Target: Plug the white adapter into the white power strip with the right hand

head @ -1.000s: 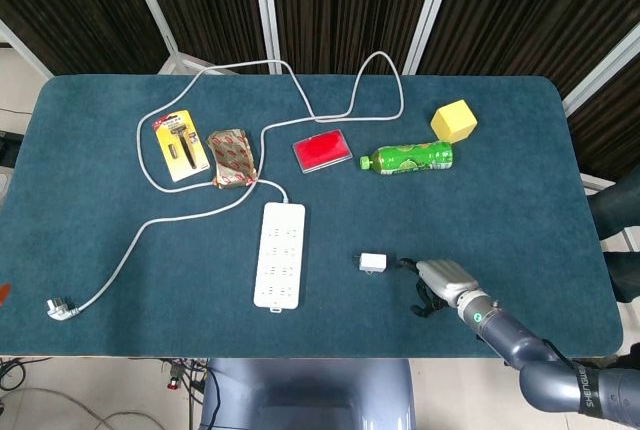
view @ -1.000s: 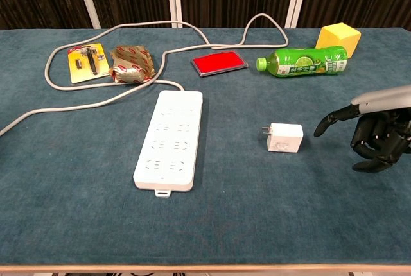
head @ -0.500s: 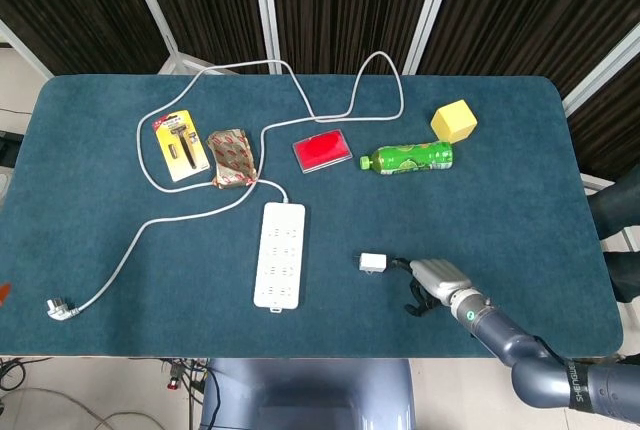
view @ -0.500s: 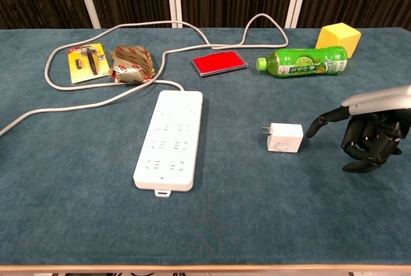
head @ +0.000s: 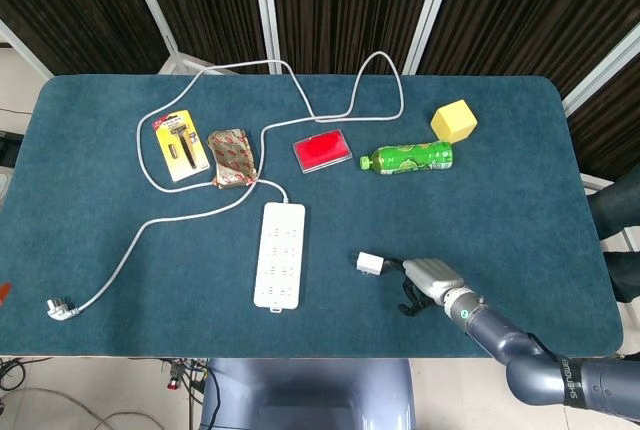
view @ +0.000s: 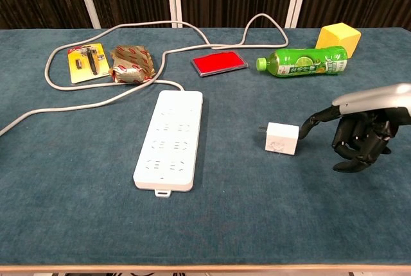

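Observation:
The white adapter (head: 371, 263) (view: 281, 138) lies flat on the blue table, its prongs pointing left toward the white power strip (head: 280, 254) (view: 169, 139), a short gap away. My right hand (head: 428, 280) (view: 363, 128) is just right of the adapter, low over the table. One outstretched fingertip (view: 303, 133) touches the adapter's right side, while the other fingers curl downward, apart from it and holding nothing. The adapter sits slightly skewed. My left hand shows in neither view.
Behind the adapter lie a green bottle (head: 408, 158) (view: 305, 61), a yellow cube (head: 454, 120) (view: 338, 36) and a red pad (head: 322, 150) (view: 219, 63). A snack packet (head: 231, 157) and razor pack (head: 181, 146) sit far left. The strip's cable loops back; its plug (head: 60, 307) lies front left.
My right hand has slid left until a fingertip met the adapter. The adapter has been nudged slightly left and turned a little.

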Robot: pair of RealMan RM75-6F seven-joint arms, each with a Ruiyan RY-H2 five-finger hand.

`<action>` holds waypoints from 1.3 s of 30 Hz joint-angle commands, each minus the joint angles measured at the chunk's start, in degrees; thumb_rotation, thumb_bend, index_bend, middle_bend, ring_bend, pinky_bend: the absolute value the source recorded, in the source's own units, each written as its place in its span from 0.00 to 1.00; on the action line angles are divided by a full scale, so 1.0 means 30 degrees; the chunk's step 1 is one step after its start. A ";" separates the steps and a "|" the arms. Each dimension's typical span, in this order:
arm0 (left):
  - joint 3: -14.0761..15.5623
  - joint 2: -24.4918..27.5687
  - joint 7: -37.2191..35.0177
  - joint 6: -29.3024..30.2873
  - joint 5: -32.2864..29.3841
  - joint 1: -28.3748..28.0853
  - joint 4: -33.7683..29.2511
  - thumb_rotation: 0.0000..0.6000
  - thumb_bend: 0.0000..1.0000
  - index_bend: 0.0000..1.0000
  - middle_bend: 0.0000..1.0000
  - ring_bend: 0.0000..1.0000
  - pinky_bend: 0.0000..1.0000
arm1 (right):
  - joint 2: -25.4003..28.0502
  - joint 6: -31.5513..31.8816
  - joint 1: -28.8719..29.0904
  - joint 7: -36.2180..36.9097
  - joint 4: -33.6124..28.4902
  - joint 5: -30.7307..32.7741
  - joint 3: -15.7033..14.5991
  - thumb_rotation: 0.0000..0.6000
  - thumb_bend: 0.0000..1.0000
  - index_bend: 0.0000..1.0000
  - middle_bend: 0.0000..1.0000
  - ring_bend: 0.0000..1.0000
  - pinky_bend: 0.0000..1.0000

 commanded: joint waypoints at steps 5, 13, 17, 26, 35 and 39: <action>-0.0002 -0.0012 0.0021 0.0026 -0.0009 0.0006 0.0009 1.00 0.10 0.20 0.00 0.00 0.00 | -0.0121 -0.0039 0.0268 0.0251 0.0084 0.0051 0.0158 1.00 0.41 0.16 0.77 0.83 0.77; 0.0022 -0.0043 0.0118 -0.0046 -0.0002 -0.0043 0.0007 1.00 0.10 0.20 0.00 0.00 0.00 | -0.0104 0.0041 0.0705 0.0277 -0.0288 0.0147 0.0364 1.00 0.41 0.16 0.77 0.83 0.77; 0.0019 -0.0021 0.0070 -0.0078 -0.0024 -0.0048 0.0006 1.00 0.10 0.20 0.00 0.00 0.00 | 0.0002 0.0059 0.0982 0.0324 -0.0639 0.0182 0.0552 1.00 0.41 0.16 0.77 0.83 0.77; 0.0008 0.0057 -0.0104 -0.0160 -0.0072 -0.0055 0.0031 1.00 0.10 0.20 0.00 0.00 0.00 | 0.0529 0.0230 0.0423 0.2134 -0.0976 -0.0892 0.1766 1.00 0.41 0.16 0.77 0.83 0.77; -0.0013 0.0013 -0.0035 -0.0067 -0.0089 -0.0039 0.0024 1.00 0.10 0.20 0.00 0.00 0.00 | -0.0433 0.5840 -0.1365 0.0591 -0.1469 -0.1827 0.1675 1.00 0.33 0.04 0.15 0.15 0.18; 0.0023 0.0013 -0.0002 -0.0017 -0.0032 -0.0013 -0.0024 1.00 0.10 0.20 0.00 0.00 0.00 | -0.1954 0.8423 -0.1945 -0.0777 -0.1949 -0.1313 0.1617 1.00 0.32 0.04 0.12 0.10 0.13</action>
